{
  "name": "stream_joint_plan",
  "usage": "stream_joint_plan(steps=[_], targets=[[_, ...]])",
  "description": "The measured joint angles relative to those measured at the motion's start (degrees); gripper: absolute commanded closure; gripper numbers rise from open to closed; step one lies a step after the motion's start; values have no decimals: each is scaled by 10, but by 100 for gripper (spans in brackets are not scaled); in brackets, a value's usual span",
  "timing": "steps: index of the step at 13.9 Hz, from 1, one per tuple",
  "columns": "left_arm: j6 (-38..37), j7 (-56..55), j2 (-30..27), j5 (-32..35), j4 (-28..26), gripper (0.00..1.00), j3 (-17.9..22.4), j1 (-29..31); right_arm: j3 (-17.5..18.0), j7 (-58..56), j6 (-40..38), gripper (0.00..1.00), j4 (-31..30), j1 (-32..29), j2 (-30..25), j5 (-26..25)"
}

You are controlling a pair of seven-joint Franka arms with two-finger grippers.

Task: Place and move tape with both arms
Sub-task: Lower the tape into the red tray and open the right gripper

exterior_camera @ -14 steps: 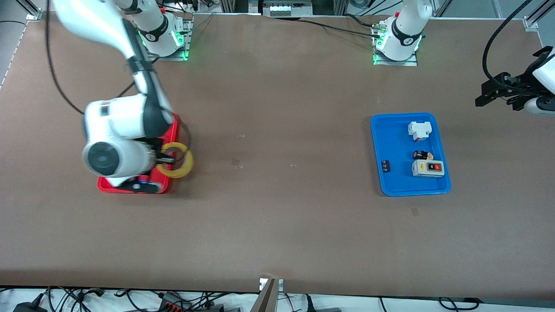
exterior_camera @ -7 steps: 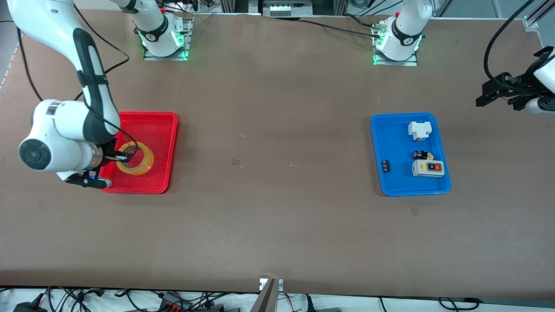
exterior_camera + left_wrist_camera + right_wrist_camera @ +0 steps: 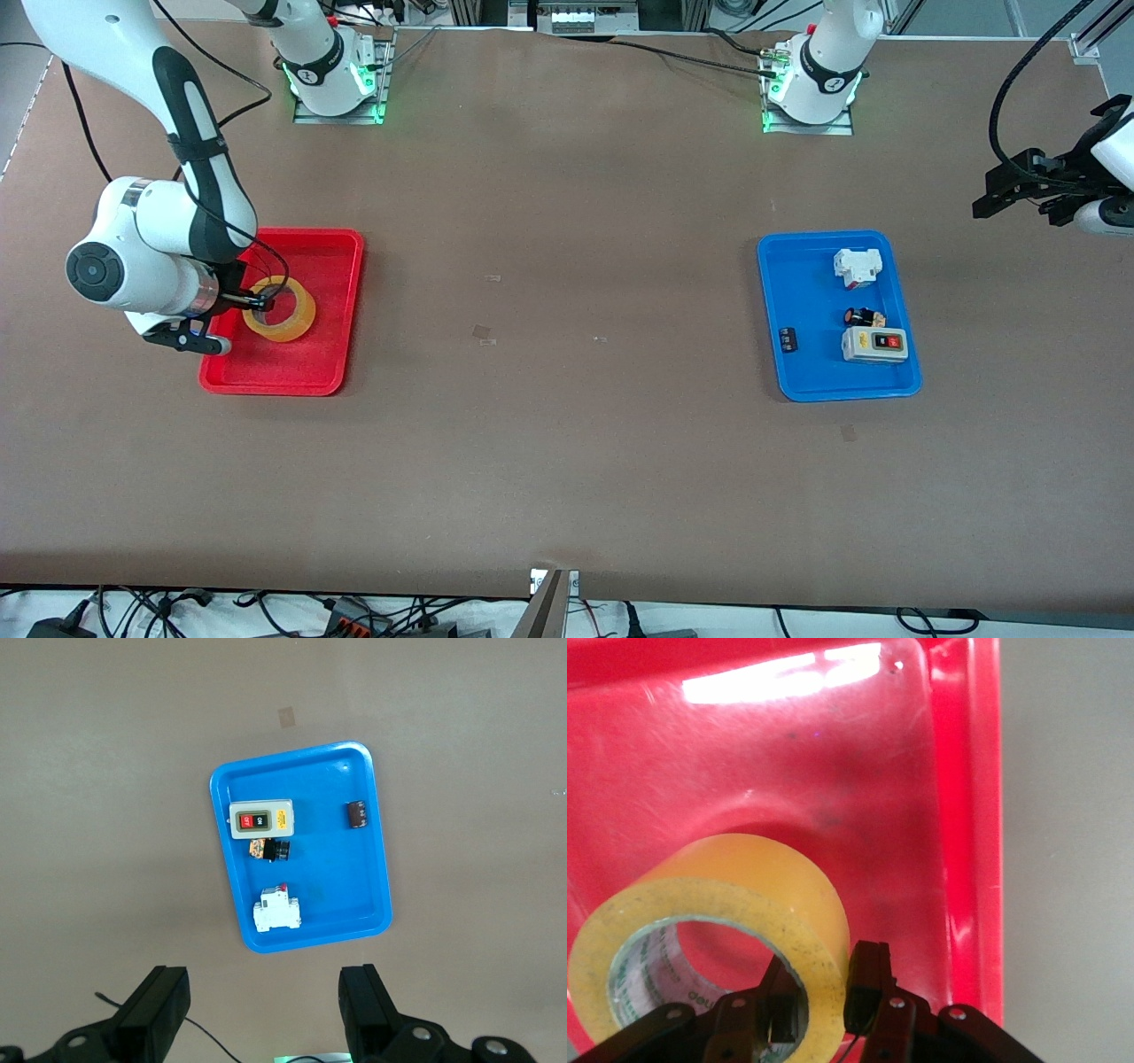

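Observation:
The yellow-amber tape roll (image 3: 282, 310) is in the red tray (image 3: 319, 354) at the right arm's end of the table, tilted. My right gripper (image 3: 257, 304) is shut on the tape, one finger in the hole and one outside the wall. The right wrist view shows the tape (image 3: 744, 895), the right gripper (image 3: 824, 970) straddling its wall, and the tray floor (image 3: 877, 771). I cannot tell whether the tape touches the floor. My left gripper (image 3: 1019, 190) waits open and empty in the air at the left arm's end, its fingers wide apart in the left wrist view (image 3: 266, 979).
A blue tray (image 3: 806, 292) lies toward the left arm's end and holds a grey switch box (image 3: 874, 345), a white breaker (image 3: 858, 267) and a small black part (image 3: 787, 338). The left wrist view looks down on the blue tray (image 3: 354, 877).
My right gripper carried the tape from over the red tray's inner edge to inside the tray, then shifted it slightly farther from the front camera. The left arm has not moved.

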Motion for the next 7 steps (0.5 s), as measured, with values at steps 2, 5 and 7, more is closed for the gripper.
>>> stream_joint_plan(steps=[2,5,7], targets=[[0,0,0,0,0,0,-1,0,0,-44,0,100,-3,-11,0,1],[0,-1,0,0,0,0,-1,0,2,-68,1,98,-6,-14,3,1],[0,-1,0,0,0,0,-1,1,6,-69,4,98,-6,-8,8,1]])
